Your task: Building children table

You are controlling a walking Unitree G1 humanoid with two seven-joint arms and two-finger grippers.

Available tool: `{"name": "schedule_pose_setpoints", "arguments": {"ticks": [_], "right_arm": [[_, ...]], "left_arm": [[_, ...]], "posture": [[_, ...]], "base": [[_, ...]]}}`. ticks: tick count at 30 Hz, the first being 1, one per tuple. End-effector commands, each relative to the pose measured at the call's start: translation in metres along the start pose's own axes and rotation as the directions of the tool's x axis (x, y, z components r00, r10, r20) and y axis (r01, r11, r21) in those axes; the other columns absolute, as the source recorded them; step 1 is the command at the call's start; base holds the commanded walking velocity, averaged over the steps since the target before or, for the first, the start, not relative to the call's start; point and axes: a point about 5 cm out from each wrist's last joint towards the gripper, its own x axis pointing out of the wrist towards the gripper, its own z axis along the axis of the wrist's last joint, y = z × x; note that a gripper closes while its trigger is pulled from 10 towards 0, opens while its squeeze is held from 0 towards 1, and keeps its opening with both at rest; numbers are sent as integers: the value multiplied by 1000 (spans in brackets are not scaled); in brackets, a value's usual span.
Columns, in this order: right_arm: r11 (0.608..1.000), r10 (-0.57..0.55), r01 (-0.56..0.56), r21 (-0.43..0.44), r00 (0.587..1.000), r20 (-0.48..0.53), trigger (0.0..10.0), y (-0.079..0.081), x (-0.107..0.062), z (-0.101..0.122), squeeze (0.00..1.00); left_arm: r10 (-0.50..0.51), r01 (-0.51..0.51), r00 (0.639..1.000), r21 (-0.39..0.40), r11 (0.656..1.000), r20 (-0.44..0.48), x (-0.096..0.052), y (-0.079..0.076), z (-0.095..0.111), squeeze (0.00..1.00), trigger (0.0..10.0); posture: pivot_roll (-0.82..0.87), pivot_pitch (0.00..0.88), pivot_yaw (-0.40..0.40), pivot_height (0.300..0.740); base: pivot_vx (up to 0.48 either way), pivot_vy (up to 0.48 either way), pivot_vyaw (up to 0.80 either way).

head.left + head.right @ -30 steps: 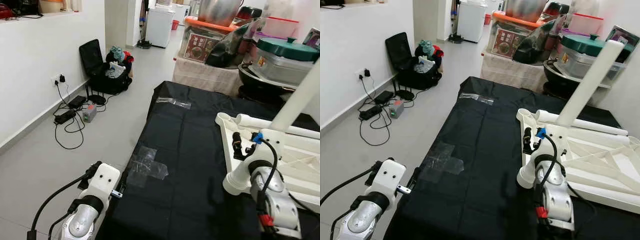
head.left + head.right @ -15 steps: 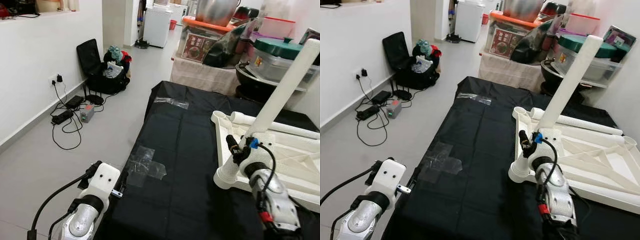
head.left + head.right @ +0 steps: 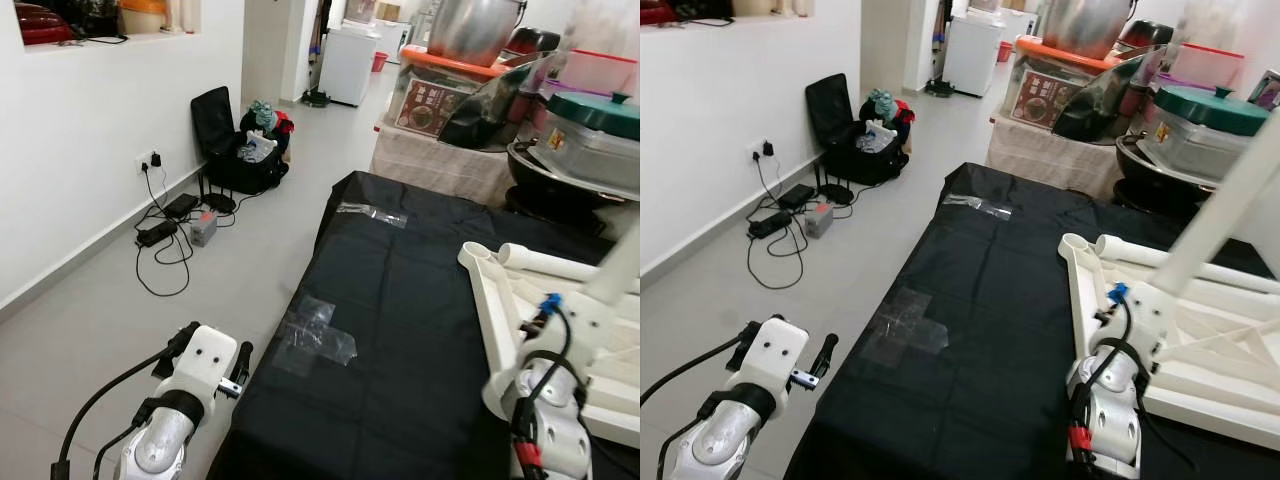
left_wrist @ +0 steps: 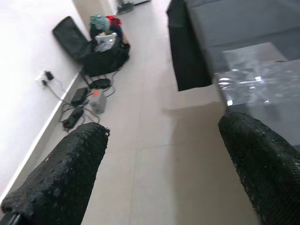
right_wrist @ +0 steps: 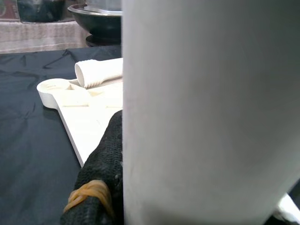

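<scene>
Here the right pincer (image 3: 1118,300) is clenched around a white leg (image 3: 1215,215), which stands tilted at the near-left corner of the upturned white tabletop (image 3: 1210,335) lying on the black-draped surface (image 3: 980,300). The left pincer (image 4: 164,154) hangs released over the floor (image 3: 150,300), left of the surface. Seating the leg well likely means bringing it upright over its socket, then pressing straight down.

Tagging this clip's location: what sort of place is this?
Most likely a lived-in home, a hallway or storage corner: stacked cooking pots, a small white fridge further back, and cables trailing from a wall socket across the tiled floor.
</scene>
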Motion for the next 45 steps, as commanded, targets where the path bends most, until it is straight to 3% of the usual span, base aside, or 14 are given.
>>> {"name": "schedule_pose_setpoints", "arguments": {"ticks": [1, 6, 8, 10, 11, 14, 17, 20, 21, 23, 24, 30, 35, 45], "right_arm": [[995, 86, -88, -44, 995, -41, 10000, 16, -4, -3, 0], [982, 187, -187, 2, 982, -10, 10000, 30, -6, 2, 0], [986, 168, -168, -5, 986, 10, 10000, 27, -4, 6, 1000], [987, 161, -161, -9, 987, 9, 10000, 26, -3, 8, 1000], [976, 216, -216, 5, 974, 67, 10000, 29, 0, 18, 0], [966, 257, -260, 12, 960, 113, 10000, 31, 1, 26, 0], [826, 551, -564, 14, 812, 190, 10000, 51, 3, 43, 0], [773, 624, -634, -19, 754, 207, 10000, 56, 3, 44, 0], [753, 651, -656, -43, 734, 196, 6549, 59, 1, 40, 0], [739, 669, -672, -58, 719, 186, 6549, 61, 0, 37, 0], [714, 697, -696, -72, 698, 163, 1804, 64, -2, 32, 0], [677, 734, -729, -96, 661, 154, 0, 67, -8, 20, 0], [925, 357, -349, -151, 934, 31, 0, 32, 27, 0, 0], [987, -1, -3, -160, 1000, -22, 0, 0, 6, -8, 0]], "left_arm": [[-11, 11, 1000, 1, 1000, -2, 0, -2, 1, 0, 10000], [-9, 9, 1000, 0, 1000, -2, -1, -2, 1, 0, 10000], [-10, 10, 1000, 0, 1000, -2, -1, -2, 1, 0, 10000], [-11, 11, 1000, 0, 1000, -2, -1, -3, 1, 0, 10000], [-12, 12, 1000, 0, 1000, -3, -1, -3, 0, 0, 10000], [-13, 13, 1000, 0, 1000, -3, -1, -3, 0, 0, 10000], [-16, 16, 1000, 0, 1000, -4, -2, -4, 0, 0, 10000], [-17, 17, 1000, 1, 1000, -4, -2, -4, -1, 0, 10000], [-15, 15, 1000, 1, 1000, -4, -2, -4, -1, 0, 10000], [-14, 14, 1000, 2, 1000, -4, -2, -4, -1, 0, 10000], [-13, 13, 1000, 2, 1000, -4, -2, -4, -1, 0, 10000], [-10, 10, 1000, 5, 1000, -6, -2, -3, -2, 0, 10000], [-16, 16, 1000, 8, 1000, -8, -3, -3, -3, 0, 10000], [-14, 14, 1000, 12, 1000, -11, -3, -2, -3, 0, 10000]], "posture": [[118, 0, -186, 740], [119, 0, -184, 740], [120, 0, -183, 740], [120, 0, -183, 740], [117, 0, -181, 740], [115, 0, -179, 740], [118, 0, -179, 740], [124, 0, -185, 740], [128, 0, -189, 740], [133, 0, -191, 740], [137, 0, -192, 740], [137, 0, -189, 740], [137, 0, -190, 740], [130, 0, -189, 740]], "base": [[0, 0, 0], [0, 0, 0], [0, 0, 0], [0, 0, 0], [0, 0, 0], [0, 0, 0], [0, 0, 0], [0, 0, 0], [0, 0, 0], [0, 0, 0], [0, 0, 0], [0, 0, 0], [0, 0, 0], [0, 0, 0]]}}
